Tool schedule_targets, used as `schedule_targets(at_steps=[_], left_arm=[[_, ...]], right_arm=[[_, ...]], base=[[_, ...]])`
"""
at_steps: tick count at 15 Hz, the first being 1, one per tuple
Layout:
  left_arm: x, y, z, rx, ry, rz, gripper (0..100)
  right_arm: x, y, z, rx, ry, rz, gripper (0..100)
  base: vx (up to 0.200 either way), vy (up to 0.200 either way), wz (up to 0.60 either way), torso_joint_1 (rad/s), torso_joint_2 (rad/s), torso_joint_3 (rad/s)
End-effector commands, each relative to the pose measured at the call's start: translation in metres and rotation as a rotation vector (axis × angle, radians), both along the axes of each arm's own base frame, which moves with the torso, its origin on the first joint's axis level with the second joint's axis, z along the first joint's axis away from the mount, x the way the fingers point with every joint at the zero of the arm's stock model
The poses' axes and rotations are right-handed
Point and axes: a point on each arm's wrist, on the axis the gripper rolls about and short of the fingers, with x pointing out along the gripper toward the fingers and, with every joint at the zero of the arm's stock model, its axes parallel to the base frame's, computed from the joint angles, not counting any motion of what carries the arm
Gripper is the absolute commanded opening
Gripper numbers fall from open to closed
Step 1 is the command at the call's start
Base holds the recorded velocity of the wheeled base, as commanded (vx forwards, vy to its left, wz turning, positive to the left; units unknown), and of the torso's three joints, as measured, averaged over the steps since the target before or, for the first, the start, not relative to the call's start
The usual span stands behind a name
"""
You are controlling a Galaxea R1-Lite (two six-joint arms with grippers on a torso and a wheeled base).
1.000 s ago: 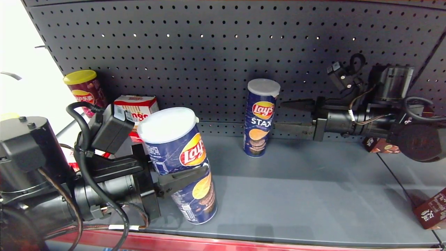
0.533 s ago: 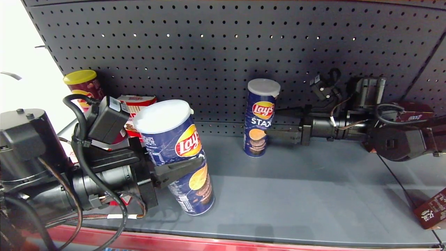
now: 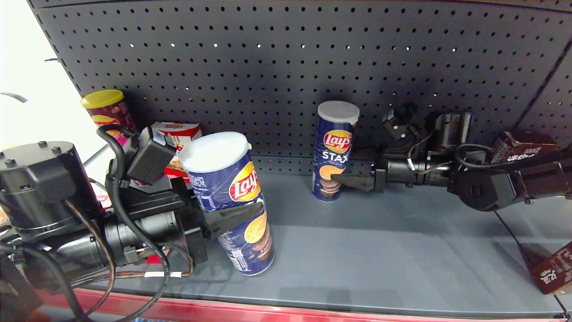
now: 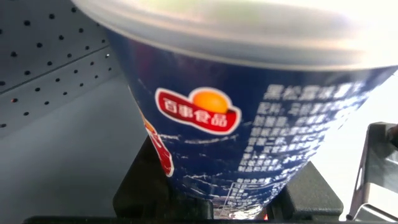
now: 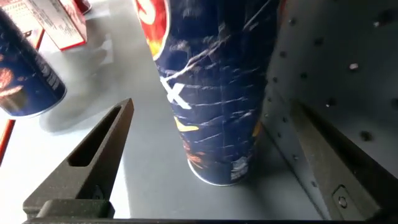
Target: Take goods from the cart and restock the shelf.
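Observation:
My left gripper (image 3: 223,203) is shut on a blue chips can (image 3: 230,197) with a white lid, at the shelf's front left. The can leans left, and its base is at or just above the grey shelf (image 3: 380,250). Seen from the left wrist, this can (image 4: 249,118) is very close above the left gripper (image 4: 217,202). A second blue can (image 3: 335,150) stands upright near the pegboard at the centre. My right gripper (image 3: 346,166) is open, one finger on each side of that can's lower half. The right wrist view shows the standing can (image 5: 217,93) between the spread fingers (image 5: 93,162).
A maroon can with a yellow lid (image 3: 108,112) and a red-and-white box (image 3: 176,134) stand at the back left. Brown boxes sit at the right (image 3: 520,145) and front right (image 3: 552,268). The pegboard wall (image 3: 286,58) closes the back; a red strip (image 3: 268,311) marks the front edge.
My right arm has moved left and down, bringing its open fingers around the standing can. My left arm shifted slightly with its can still held.

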Motion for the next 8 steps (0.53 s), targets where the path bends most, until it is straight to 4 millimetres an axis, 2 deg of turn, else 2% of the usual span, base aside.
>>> schedule_targets(at_steps=[1, 8], left_arm=[[0.005, 0.0, 0.0, 0.0, 0.001, 0.009, 0], [0.006, -0.001, 0.004, -0.006, -0.012, 0.007, 0]], right_arm=[[0.003, 0.007, -0.01, -0.007, 0.018, 0.015, 100], [0.008, 0.021, -0.027, -0.017, 0.044, 0.036, 100]], base=[[0.0, 0.0, 0.0, 0.0, 0.0, 0.0], [0.0, 0.0, 0.0, 0.0, 0.0, 0.0]])
